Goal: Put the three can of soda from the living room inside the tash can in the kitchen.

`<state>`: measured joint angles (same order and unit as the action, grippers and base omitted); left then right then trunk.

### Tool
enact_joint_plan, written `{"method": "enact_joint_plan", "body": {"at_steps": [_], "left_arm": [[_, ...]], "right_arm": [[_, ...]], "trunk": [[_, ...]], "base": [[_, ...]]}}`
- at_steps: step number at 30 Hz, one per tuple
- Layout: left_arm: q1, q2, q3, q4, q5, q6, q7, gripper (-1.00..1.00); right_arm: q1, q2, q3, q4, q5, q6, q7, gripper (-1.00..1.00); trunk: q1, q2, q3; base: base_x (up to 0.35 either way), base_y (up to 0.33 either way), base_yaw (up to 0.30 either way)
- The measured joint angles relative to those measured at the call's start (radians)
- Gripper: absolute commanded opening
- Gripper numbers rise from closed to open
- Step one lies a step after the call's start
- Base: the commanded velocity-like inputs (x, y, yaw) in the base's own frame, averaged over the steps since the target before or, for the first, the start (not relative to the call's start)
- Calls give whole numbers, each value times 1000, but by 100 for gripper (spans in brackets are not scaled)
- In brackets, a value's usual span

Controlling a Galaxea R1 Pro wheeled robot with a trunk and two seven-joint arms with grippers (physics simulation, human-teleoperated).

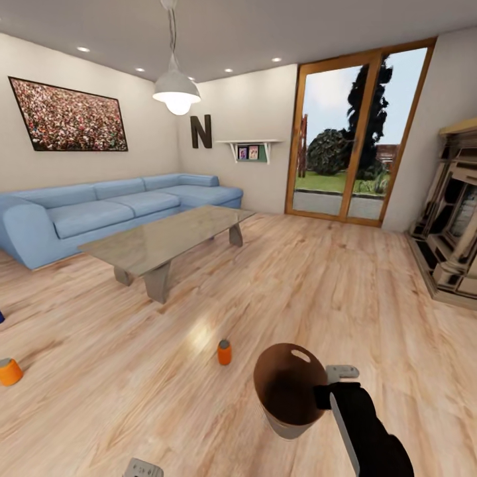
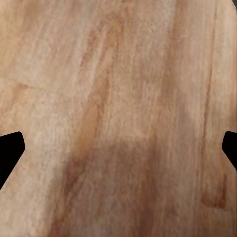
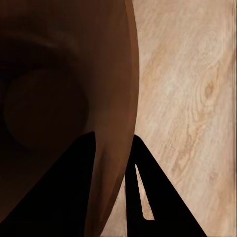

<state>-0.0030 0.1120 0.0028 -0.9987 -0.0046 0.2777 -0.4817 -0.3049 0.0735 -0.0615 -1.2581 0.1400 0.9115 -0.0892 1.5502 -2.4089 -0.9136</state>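
Note:
In the head view, the tash can (image 1: 288,391) hangs tilted just above the wood floor, pale outside and copper-brown inside. My right gripper (image 1: 326,392) is shut on its rim, one finger inside and one outside. The right wrist view looks into the tash can (image 3: 59,98), with my right gripper (image 3: 113,145) pinching its wall. One orange can of soda (image 1: 224,352) stands on the floor left of the bin. Another orange one (image 1: 9,371) stands at the far left, and a dark blue sliver (image 1: 1,317) shows above it at the picture's edge. My left gripper (image 1: 142,469) (image 2: 118,153) is open over bare floor.
A low glass table (image 1: 165,242) stands ahead on the left, with the blue corner sofa (image 1: 112,209) behind it. Wood-framed glass doors (image 1: 354,139) are at the back. The chimney (image 1: 454,212) lines the right wall. Open plank floor (image 1: 318,291) lies between them.

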Motion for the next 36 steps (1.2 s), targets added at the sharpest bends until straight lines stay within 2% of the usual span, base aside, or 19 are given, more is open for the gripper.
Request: {"method": "enact_joint_plan", "body": {"at_steps": [6, 36], "left_arm": [[0, 0, 0, 0, 0, 0, 0, 100], [0, 0, -1, 0, 0, 0, 0, 100]], "right_arm": [[0, 0, -20, -1, -11, 0, 0, -100], [0, 0, -23, -20, -12, 0, 5, -100]], "trunk": [[0, 0, 0], [0, 0, 0]], "base": [[340, 0, 0], [338, 0, 0]]}}
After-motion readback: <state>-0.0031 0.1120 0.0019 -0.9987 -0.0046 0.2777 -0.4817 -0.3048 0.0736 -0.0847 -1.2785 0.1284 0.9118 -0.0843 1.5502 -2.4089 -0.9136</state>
